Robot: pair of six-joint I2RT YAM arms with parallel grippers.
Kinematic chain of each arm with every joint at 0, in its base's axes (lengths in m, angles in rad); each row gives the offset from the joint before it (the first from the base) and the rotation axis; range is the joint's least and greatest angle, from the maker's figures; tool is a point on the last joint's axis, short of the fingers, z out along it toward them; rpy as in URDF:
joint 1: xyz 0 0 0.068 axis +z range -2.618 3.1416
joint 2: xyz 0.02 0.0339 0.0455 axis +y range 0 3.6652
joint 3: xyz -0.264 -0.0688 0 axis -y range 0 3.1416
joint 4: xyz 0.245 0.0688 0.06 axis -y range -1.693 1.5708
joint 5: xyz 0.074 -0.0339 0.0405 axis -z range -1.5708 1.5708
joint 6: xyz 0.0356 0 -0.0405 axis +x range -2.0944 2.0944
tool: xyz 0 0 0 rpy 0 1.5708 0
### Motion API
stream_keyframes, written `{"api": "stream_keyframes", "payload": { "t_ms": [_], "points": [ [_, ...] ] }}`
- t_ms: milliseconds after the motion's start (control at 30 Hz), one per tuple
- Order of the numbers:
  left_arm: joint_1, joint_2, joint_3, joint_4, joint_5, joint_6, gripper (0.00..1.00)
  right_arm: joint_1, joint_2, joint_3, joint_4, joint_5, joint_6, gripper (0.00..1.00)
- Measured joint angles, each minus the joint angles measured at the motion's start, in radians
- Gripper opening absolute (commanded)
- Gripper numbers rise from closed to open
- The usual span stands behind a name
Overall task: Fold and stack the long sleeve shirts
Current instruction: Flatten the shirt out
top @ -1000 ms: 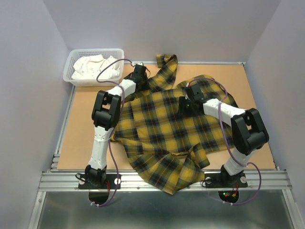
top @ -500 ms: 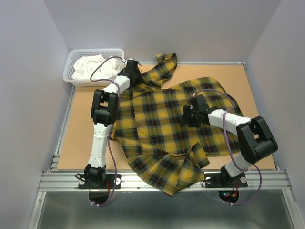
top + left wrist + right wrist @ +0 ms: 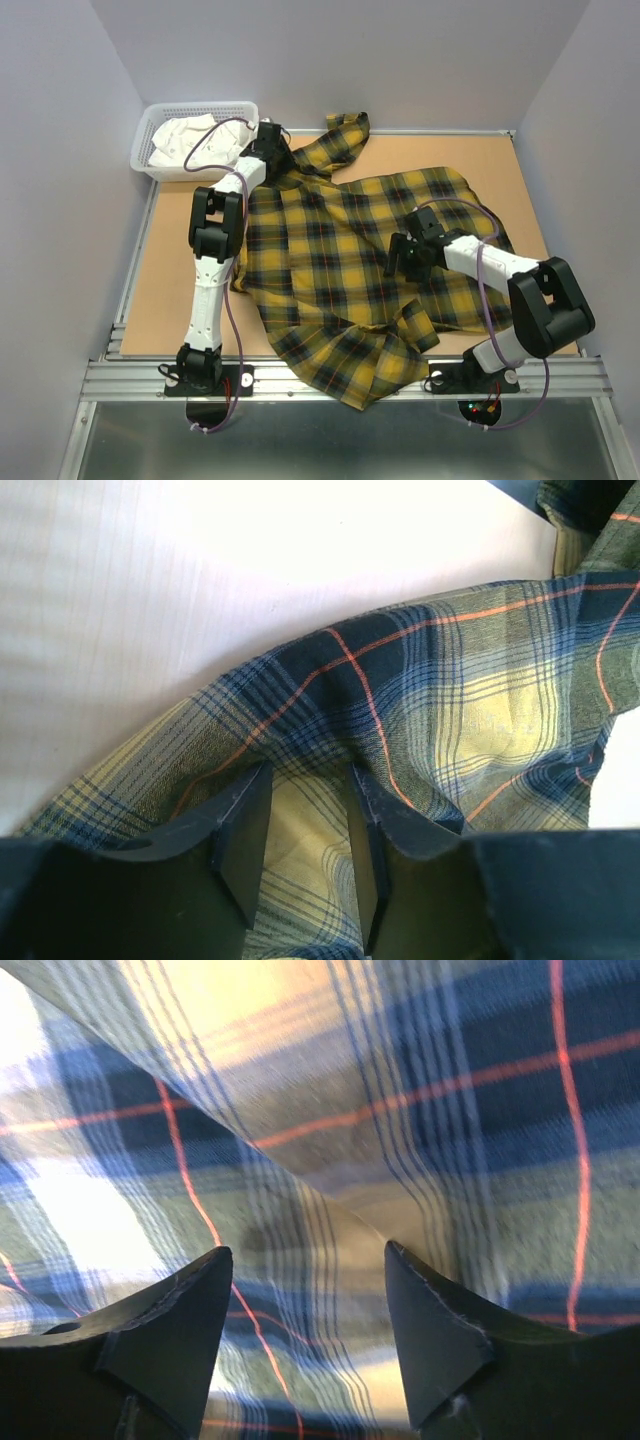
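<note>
A yellow and dark plaid long sleeve shirt [image 3: 330, 250] lies spread over the brown table, one sleeve [image 3: 345, 135] bunched at the back. My left gripper [image 3: 270, 148] is at the shirt's far left corner, beside the basket. In the left wrist view its jaws [image 3: 307, 775] are partly open, with the shirt's cloth between them. My right gripper [image 3: 400, 258] hovers over the shirt's right middle. In the right wrist view it [image 3: 307, 1250] stands open, with the plaid cloth [image 3: 400, 1080] below and nothing pinched between the fingers.
A white plastic basket [image 3: 205, 106] holding white cloth stands at the back left, close to my left gripper. The shirt's other sleeve hangs over the table's near edge onto the metal rail. Bare board [image 3: 160, 290] shows to the left of the shirt.
My left gripper has drawn the shirt's corner back and left toward the basket. My right gripper has let go, opened wider and pulled back toward me, leaving the right side flatter.
</note>
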Motion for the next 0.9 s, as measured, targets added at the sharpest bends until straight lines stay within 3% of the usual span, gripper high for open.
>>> {"api": "stream_keyframes", "payload": {
  "t_ms": [133,233,433,533,767,900],
  "points": [
    [-0.005,-0.006,-0.015,0.044,0.035,0.006,0.70,0.000,-0.008,0.027,-0.094,0.026,-0.025,0.77],
    [-0.021,-0.035,-0.053,0.066,0.056,0.021,0.79,-0.008,-0.006,0.140,-0.183,0.083,-0.061,0.80],
    [-0.085,-0.219,-0.203,0.075,0.071,0.052,0.82,-0.103,0.032,0.422,-0.196,0.163,-0.114,0.86],
    [-0.121,-0.389,-0.314,0.080,0.061,0.072,0.82,-0.174,0.106,0.568,-0.201,0.188,-0.137,0.81],
    [-0.166,-0.784,-0.639,0.097,0.014,0.129,0.71,-0.313,0.340,0.821,-0.175,0.177,-0.167,0.50],
    [-0.158,-0.859,-0.842,0.078,-0.024,0.151,0.62,-0.342,0.500,0.949,-0.148,0.164,-0.186,0.38]
  ]
}}
